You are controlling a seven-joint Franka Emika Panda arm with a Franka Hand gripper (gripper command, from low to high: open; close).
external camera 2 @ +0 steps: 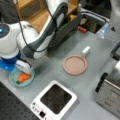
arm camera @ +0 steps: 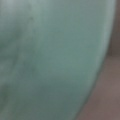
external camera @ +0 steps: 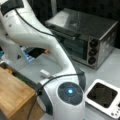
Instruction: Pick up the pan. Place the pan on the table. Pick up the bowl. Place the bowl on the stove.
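Pan [external camera 2: 74, 65] lay on your table [external camera 2: 95, 82], stove [external camera 2: 54, 102] bare. Gripper [external camera 2: 24, 67] sat at the bowl [external camera 2: 15, 80]; its grip I couldn't tell. Bowl looked light, rigid; take its rim.

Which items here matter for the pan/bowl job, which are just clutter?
Job: pan on the table; bowl, gripper at its rim; stove, burner bare.
Clutter: toaster oven; wooden box; orange pieces in the bowl.
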